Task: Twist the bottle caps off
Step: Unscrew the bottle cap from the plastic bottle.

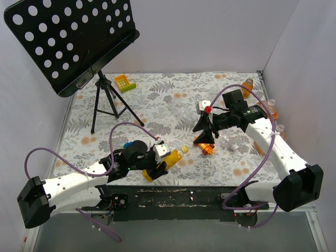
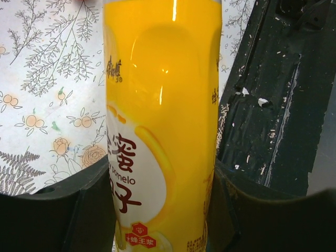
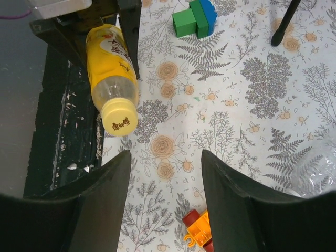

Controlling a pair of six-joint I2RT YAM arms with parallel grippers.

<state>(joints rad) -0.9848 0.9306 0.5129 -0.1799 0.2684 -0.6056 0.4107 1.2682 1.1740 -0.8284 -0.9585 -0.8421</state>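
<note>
The worktop (image 1: 173,100) was covered by a pale cloth printed with grey ferns and small orange roses. Plain pale walls closed it in at the back and on both sides. Along its near edge ran a black, scuffed strip (image 2: 273,105), and the yellow bottle (image 3: 110,58) was held tilted in the air above the cloth near the strip. My left jaws were clamped on that bottle's body. Its yellow cap (image 3: 119,118) sat on the neck, pointing away from those jaws. My right jaws stood apart with nothing between them, hanging over the cloth just beyond the bottle's capped end. An orange toy (image 1: 206,147) lay near that same end. A green-and-blue block (image 3: 194,18) sat near the bottle's base, on the side away from the strip. A black perforated music stand (image 1: 68,42) stood well behind the bottle to the left. Orange bottles (image 1: 270,107) lay well off to its right, by the wall.
</note>
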